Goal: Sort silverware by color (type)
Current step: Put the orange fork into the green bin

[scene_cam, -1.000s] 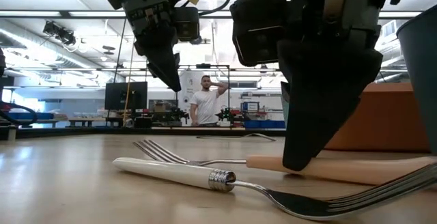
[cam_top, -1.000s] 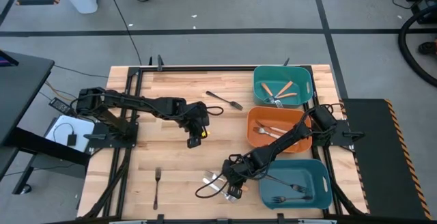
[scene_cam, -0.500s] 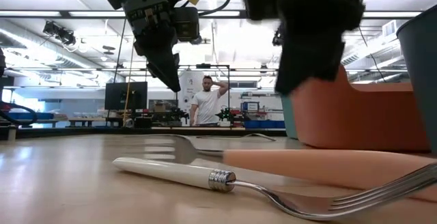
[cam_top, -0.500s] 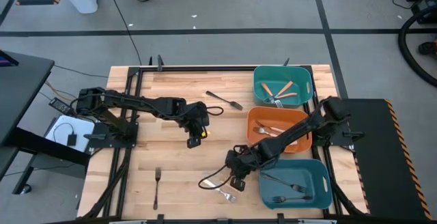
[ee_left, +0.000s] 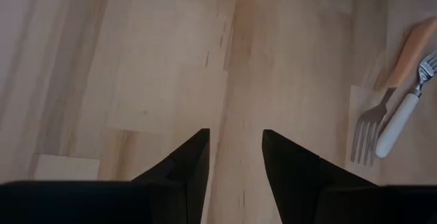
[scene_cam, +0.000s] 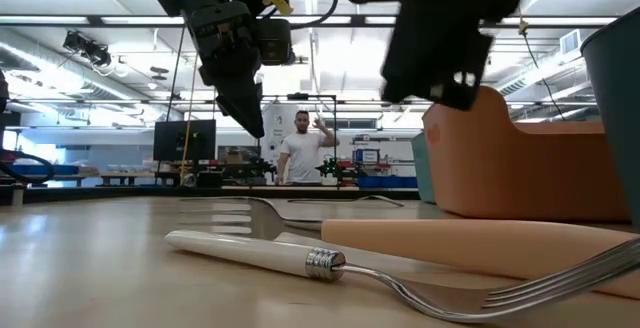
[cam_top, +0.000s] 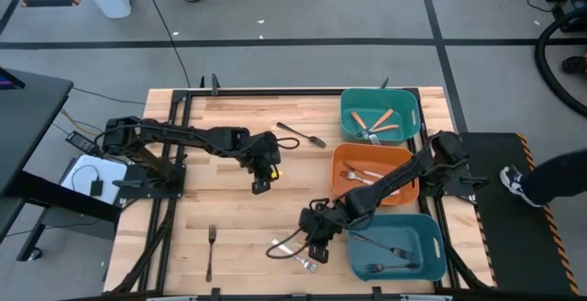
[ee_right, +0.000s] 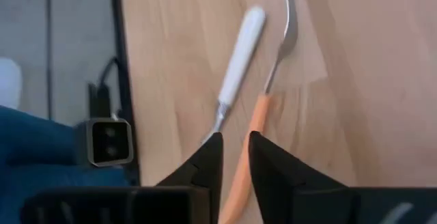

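Two forks lie side by side on the wooden table near its front edge: a white-handled fork [ee_right: 239, 53] [scene_cam: 250, 251] and an orange-handled fork [ee_right: 258, 121] [scene_cam: 470, 243]. My right gripper [ee_right: 235, 138] [cam_top: 316, 248] hangs above them, its fingers a little apart, and the orange handle shows through the gap below them. It holds nothing. My left gripper [ee_left: 235, 135] [cam_top: 260, 187] hovers open over bare wood at mid-table. One all-metal fork [cam_top: 210, 250] lies at the near left, another [cam_top: 303, 135] at the far middle.
Three bins stand in a row along the right side. A teal bin [cam_top: 353, 108] holds orange-handled forks, an orange bin [cam_top: 341, 168] white-handled ones, and a second teal bin [cam_top: 431, 237] metal ones. A person's shoe and leg [cam_top: 523, 183] show beyond the right edge.
My right gripper has lifted straight up off the orange-handled fork, which it touched on the table a second ago. The fork has stayed on the table but has slid and turned nearer the front edge. My left gripper has kept still.
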